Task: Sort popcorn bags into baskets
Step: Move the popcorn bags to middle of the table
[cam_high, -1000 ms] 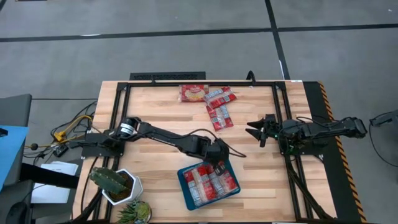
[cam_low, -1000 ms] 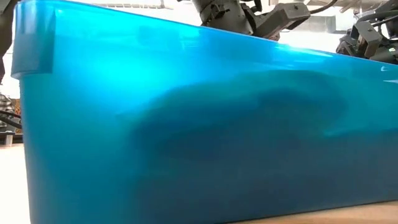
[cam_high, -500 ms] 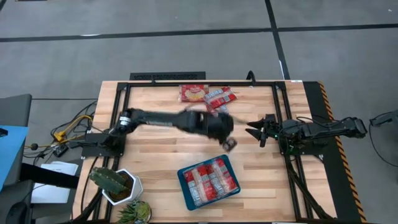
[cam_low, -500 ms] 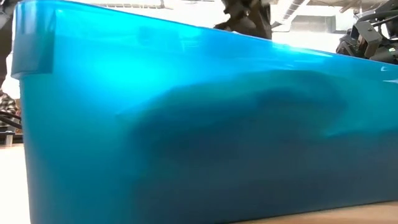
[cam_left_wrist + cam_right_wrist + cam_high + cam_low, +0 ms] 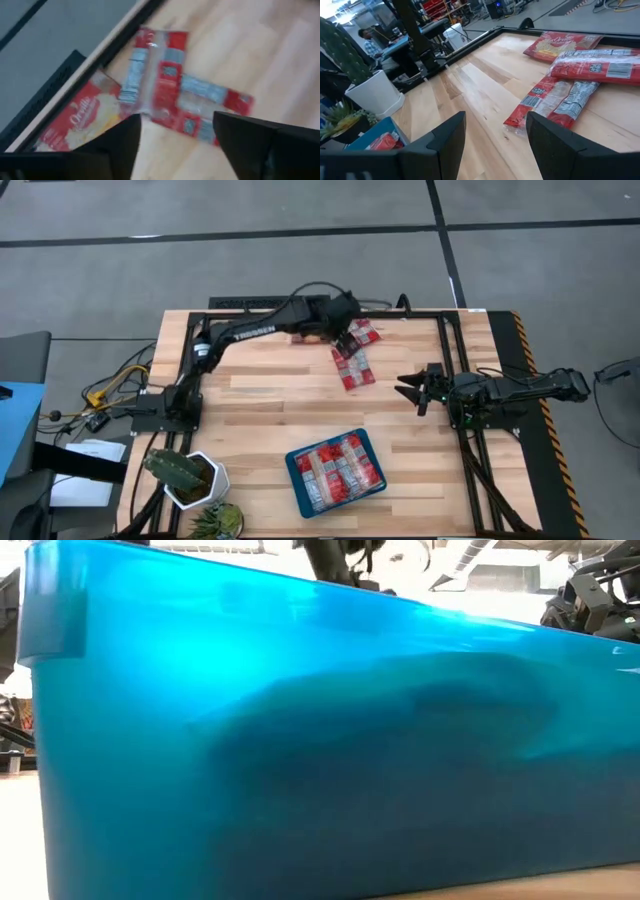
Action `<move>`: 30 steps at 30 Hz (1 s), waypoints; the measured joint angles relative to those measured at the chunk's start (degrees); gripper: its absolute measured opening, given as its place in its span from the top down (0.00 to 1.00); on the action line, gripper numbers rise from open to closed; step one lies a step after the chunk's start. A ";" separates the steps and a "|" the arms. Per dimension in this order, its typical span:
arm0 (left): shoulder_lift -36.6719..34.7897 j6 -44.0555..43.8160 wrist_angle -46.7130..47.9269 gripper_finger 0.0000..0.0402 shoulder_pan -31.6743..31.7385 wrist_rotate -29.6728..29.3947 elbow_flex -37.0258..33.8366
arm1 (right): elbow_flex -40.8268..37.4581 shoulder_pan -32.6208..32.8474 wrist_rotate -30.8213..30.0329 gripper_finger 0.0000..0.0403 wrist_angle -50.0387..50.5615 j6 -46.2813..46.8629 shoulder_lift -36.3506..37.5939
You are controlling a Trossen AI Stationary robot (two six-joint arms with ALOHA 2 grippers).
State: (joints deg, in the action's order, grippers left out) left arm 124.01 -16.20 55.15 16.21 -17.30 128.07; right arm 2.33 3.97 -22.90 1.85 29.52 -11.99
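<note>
Several red popcorn bags lie flat on the table by its far edge: a wide one with a yellow picture (image 5: 75,122) (image 5: 561,42) and narrower ones with silver marks (image 5: 352,367) (image 5: 159,70). My left gripper (image 5: 175,145) hovers open above them (image 5: 340,318), with nothing between its fingers. The teal basket (image 5: 296,485) sits near the front edge and holds several packets. Its wall (image 5: 320,740) fills the low view. My right gripper (image 5: 412,388) (image 5: 495,145) waits open at the table's right, pointing toward the loose bags.
A white pot with a cactus (image 5: 185,475) (image 5: 370,92) and a small green plant (image 5: 220,520) stand at the front left corner. A black frame (image 5: 270,304) runs along the table's far edge behind the bags. Bare wood (image 5: 270,395) lies between the bags and the basket.
My left gripper has swung from just over the basket's far rim across the middle of the table toward the far edge, and now hangs over the loose bags. The basket and the bags lie as before.
</note>
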 joint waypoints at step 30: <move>-12.44 -5.26 -1.47 0.45 8.06 14.50 -10.40 | 17.99 -9.77 -3.91 0.74 5.66 -11.12 -25.28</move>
State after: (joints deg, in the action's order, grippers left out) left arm 111.56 -21.46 53.68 24.27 -2.80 117.67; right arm 20.32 -5.81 -26.81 7.51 18.39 -37.26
